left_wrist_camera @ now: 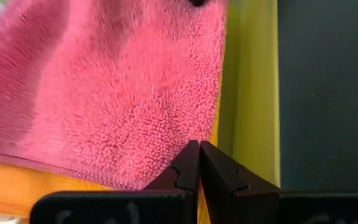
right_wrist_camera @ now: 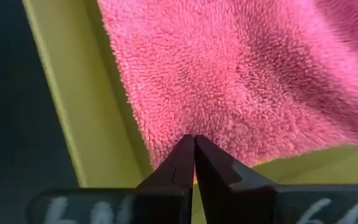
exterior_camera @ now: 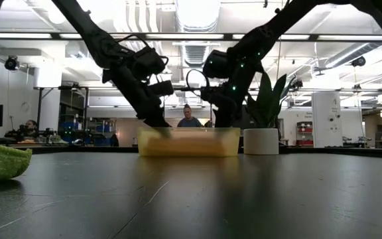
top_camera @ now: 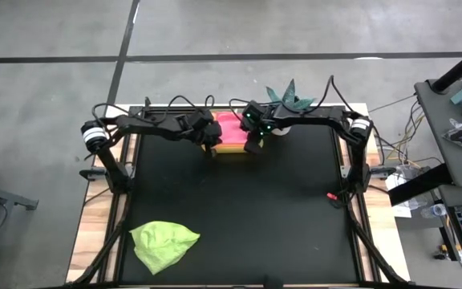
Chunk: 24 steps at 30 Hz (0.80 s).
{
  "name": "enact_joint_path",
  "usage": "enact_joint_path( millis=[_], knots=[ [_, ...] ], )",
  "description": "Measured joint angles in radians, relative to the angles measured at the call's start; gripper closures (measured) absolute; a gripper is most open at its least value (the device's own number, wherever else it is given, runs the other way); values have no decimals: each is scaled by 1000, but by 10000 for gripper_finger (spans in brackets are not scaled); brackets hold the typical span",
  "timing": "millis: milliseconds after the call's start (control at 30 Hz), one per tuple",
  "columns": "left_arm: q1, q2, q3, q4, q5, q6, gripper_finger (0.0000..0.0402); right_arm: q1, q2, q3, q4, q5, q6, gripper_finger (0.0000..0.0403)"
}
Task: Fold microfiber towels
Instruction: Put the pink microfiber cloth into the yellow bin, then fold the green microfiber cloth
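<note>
**High view: both arms at tray, pink towel touched at two edges**

High view: left gripper (top_camera: 209,141) and right gripper (top_camera: 253,141) sit at opposite ends of the yellow tray (top_camera: 233,148), at the far-centre of the tabletop (top_camera: 295,209). Pink towel (top_camera: 229,128) lies in the tray on top of an orange towel (left_wrist_camera: 17,186). Green towel (top_camera: 164,243) lies crumpled near the front-left corner, well apart from both arms. Plant (top_camera: 289,99) stands just beside the tray, right side.

Finger state:
- Left wrist view: fingers (left_wrist_camera: 188,165) closed tip to tip at the pink towel's edge; looks like a touch on the hem, with no cloth caught.
- Right wrist view: fingers (right_wrist_camera: 182,158) closed, tips at the towel's edge next to the tray wall (right_wrist_camera: 73,106); same reading.

Handling, judged:
- Towel: light, soft, no stiffness; deep pile, so high friction and unlikely to slip once pinched.
- It will sag between two grip pts, so hold corners or hem, not the middle, and keep the span taut.
- Pile may drag on the orange towel below; lift straight up to avoid taking it along.
- Tray is light plastic and may shift if fingers catch its wall.
- Green towel: unfolded heap; find a free corner before gripping.
</note>
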Motion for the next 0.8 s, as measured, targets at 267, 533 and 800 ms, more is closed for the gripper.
enact_joint_path(
  millis=[267, 533, 800],
  knots=[
    [-41, -135, -2, -71, -2, -21, 402, 33, -97, -9, -56, 7, 43, 394],
    [-204, -269, -12, -65, -64, -63, 402, 157, -251, -173, 21, 115, 123, 394],
    [-417, -301, -20, -67, -81, -314, 402, 304, -410, -394, 283, 133, 145, 394]
  ],
)
